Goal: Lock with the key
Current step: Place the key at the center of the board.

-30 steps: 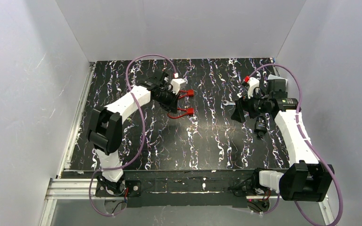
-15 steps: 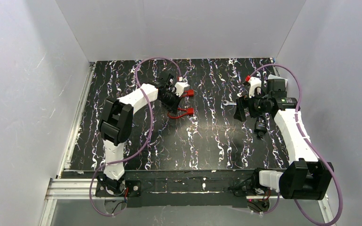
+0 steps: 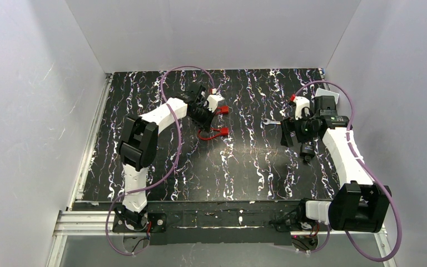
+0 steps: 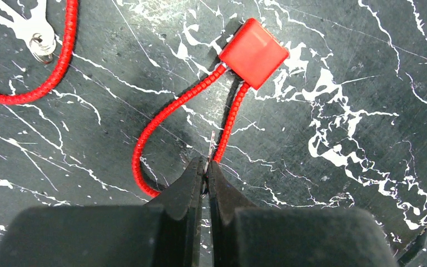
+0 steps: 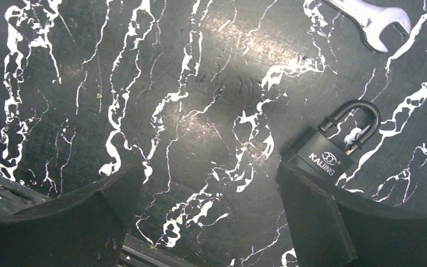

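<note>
A black padlock (image 5: 323, 157) marked KAIJING lies on the marbled table with its shackle (image 5: 359, 118) raised on one side. Its body sits just beyond the right finger (image 5: 311, 214) of my right gripper (image 5: 211, 206), which is wide open with only bare table between the fingers. My left gripper (image 4: 205, 167) is shut on a thin silver key blade (image 4: 211, 146), seen edge-on and poking out of the fingertips. The blade points at the cable loop of a red lock (image 4: 254, 53). In the top view the left gripper (image 3: 207, 114) hovers by the two red locks.
A second silver key (image 4: 36, 36) lies beside another red cable (image 4: 61, 61) at the upper left. A small wrench (image 5: 373, 16) rests beyond the padlock, and in the top view the wrench (image 3: 271, 120) lies left of the right gripper (image 3: 287, 132). White walls enclose the table.
The left arm's elbow has swung right and its gripper has edged up toward the red locks. The right gripper has drifted slightly right. Both jaws have kept their states.
</note>
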`<state>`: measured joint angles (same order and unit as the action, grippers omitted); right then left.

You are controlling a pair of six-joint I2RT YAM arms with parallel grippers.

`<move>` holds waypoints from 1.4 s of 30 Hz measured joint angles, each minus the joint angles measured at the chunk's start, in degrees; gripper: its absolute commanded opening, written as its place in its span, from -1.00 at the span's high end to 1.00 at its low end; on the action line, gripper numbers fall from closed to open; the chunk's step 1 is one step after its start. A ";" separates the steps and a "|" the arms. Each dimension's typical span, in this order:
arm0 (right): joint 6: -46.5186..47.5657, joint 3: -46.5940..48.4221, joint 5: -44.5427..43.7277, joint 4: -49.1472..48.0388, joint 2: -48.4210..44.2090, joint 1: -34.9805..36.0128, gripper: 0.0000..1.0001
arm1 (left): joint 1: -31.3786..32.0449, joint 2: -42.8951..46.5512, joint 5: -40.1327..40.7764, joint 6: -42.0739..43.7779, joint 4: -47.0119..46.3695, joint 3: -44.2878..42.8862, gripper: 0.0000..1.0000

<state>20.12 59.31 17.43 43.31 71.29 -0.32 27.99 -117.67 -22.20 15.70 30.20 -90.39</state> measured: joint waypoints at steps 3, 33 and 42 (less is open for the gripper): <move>0.02 -0.02 -0.63 0.22 0.13 -0.68 -0.97 | 0.00 -0.09 0.24 0.20 -0.17 -0.37 0.99; 5.42 -0.26 -4.79 3.45 4.98 -11.10 -0.96 | 0.26 6.91 -4.24 -1.22 2.91 -1.16 -0.65; 3.43 -0.42 -11.50 1.51 16.37 -12.41 -0.92 | 0.26 19.96 -7.85 -4.44 0.26 3.28 -0.97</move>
<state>23.55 58.89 5.93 44.82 87.66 -12.73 28.25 -97.71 -30.04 11.27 30.46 -87.11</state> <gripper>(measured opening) 0.978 0.966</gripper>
